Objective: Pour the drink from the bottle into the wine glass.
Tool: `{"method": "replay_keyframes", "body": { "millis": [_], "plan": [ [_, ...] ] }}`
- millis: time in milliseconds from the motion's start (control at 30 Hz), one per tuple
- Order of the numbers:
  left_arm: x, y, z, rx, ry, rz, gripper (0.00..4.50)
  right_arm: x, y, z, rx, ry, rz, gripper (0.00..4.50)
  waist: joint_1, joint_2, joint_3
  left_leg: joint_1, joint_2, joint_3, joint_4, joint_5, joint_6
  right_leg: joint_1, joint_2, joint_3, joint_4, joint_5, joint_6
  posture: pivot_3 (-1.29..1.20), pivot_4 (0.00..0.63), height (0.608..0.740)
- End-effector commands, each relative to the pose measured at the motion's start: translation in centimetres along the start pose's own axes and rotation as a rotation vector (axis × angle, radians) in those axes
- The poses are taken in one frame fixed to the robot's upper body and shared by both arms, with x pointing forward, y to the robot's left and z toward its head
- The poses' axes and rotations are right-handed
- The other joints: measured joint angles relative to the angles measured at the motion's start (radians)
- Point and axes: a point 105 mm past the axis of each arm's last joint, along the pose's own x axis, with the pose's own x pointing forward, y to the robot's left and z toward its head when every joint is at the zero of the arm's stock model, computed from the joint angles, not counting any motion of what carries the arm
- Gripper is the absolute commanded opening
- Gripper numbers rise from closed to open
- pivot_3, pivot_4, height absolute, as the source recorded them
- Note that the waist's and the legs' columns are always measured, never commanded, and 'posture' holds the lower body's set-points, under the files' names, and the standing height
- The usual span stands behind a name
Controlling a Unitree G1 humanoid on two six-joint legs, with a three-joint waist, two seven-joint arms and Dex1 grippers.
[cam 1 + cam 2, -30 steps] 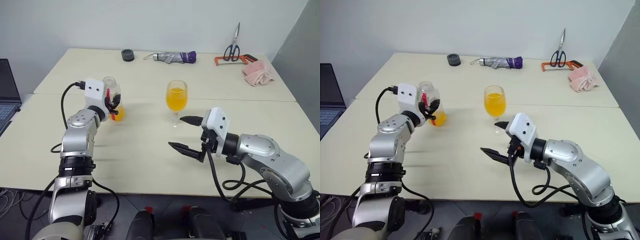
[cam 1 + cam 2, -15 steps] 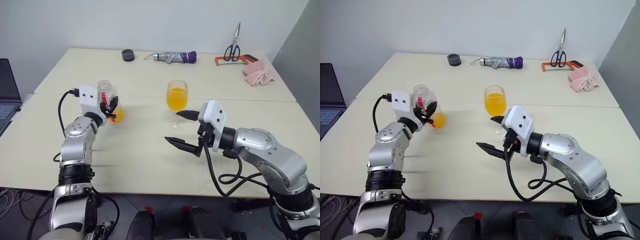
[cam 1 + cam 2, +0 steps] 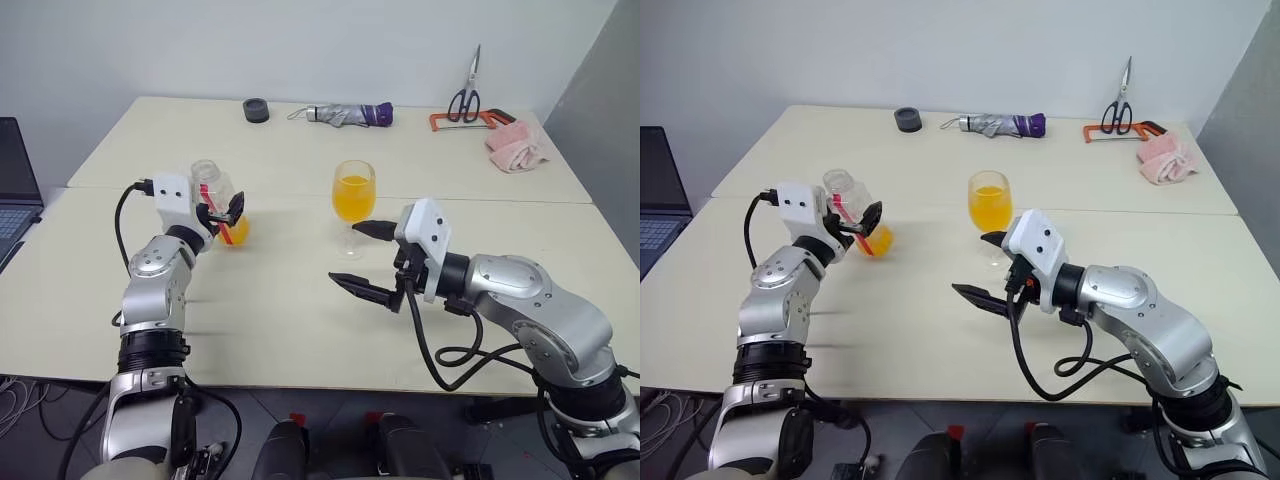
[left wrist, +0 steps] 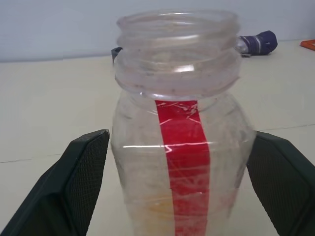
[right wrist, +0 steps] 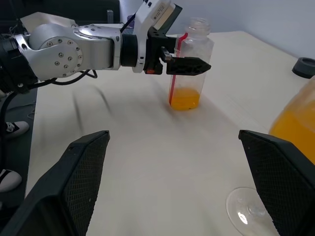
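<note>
The bottle (image 3: 212, 182) stands on the table at the left, uncapped, with a red strip down its side and a little orange drink (image 3: 236, 232) in its bottom. My left gripper (image 3: 226, 213) is open, and its fingers (image 4: 83, 177) flank the bottle (image 4: 182, 147) with a gap on each side. The wine glass (image 3: 354, 195) stands mid-table, its bowl holding orange drink. My right gripper (image 3: 350, 255) is open and empty, level, just in front of the glass's foot (image 5: 251, 211). In the right wrist view the bottle (image 5: 189, 64) is upright.
A laptop (image 3: 15, 190) sits at the left edge. Along the far side lie a black roll (image 3: 256, 110), a folded umbrella (image 3: 345, 114), scissors (image 3: 465, 95), an orange-handled saw (image 3: 470, 121) and a pink cloth (image 3: 515, 148). A seam (image 3: 480, 201) joins two tables.
My left gripper has opened off the bottle, which now stands free between its fingers. The right gripper stays open by the glass.
</note>
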Motion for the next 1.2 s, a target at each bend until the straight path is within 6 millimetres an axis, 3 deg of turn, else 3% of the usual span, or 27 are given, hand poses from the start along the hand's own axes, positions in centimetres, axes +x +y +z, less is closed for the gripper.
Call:
{"method": "replay_keyframes", "body": {
  "millis": [33, 200, 433, 833, 1000, 1200],
  "plan": [
    [-0.8, 0.2, 1.4, 0.061, -0.073, -0.002, 4.45, -0.8, -0.1, 0.2, -0.04, -0.031, -0.033, 4.5, 0.0, 0.0, 0.0, 0.0, 0.0, 0.0, 0.0, 0.0, 0.0, 0.0, 0.0, 0.0, 0.0, 0.0, 0.0, 0.0, 0.15, 0.74],
    [-2.0, 0.6, 1.4, 0.08, -0.103, 0.013, 4.45, -1.4, -1.0, -0.9, -0.087, -0.087, -0.165, 4.5, 0.0, 0.0, 0.0, 0.0, 0.0, 0.0, -0.001, 0.0, 0.0, 0.0, 0.0, 0.0, -0.001, 0.0, 0.0, 0.0, 0.15, 0.74],
    [-4.7, 0.5, 1.3, 0.065, -0.119, 0.039, 4.45, -4.4, -2.6, -5.3, -0.062, -0.119, -0.431, 4.5, 0.0, 0.0, 0.0, 0.0, 0.001, 0.0, -0.002, 0.0, 0.0, 0.001, -0.001, 0.001, -0.004, 0.0, 0.0, 0.0, 0.15, 0.74],
    [-9.1, 1.0, -1.2, 0.07, -0.075, 0.143, 4.45, -7.9, -5.2, -11.3, 0.069, -0.092, -0.888, 4.5, 0.0, 0.0, 0.0, 0.001, 0.002, 0.001, -0.002, 0.0, 0.0, 0.001, 0.0, 0.003, -0.004, 0.0, 0.0, 0.0, 0.15, 0.74],
    [-9.7, 0.4, -2.1, 0.056, -0.058, 0.149, 4.45, -8.0, -5.7, -12.4, 0.127, -0.095, -0.953, 4.5, 0.0, 0.0, 0.0, 0.001, 0.001, 0.001, -0.003, 0.0, 0.0, 0.001, 0.0, 0.004, -0.004, 0.0, 0.0, 0.0, 0.15, 0.74],
    [-9.7, 0.3, -1.9, 0.056, -0.062, 0.147, 4.45, -7.6, -5.7, -12.1, 0.106, -0.098, -0.925, 4.5, 0.0, 0.0, 0.0, 0.001, 0.001, 0.002, -0.003, 0.0, 0.0, 0.001, 0.0, 0.004, -0.005, 0.0, 0.0, 0.0, 0.15, 0.74]
  ]
}}
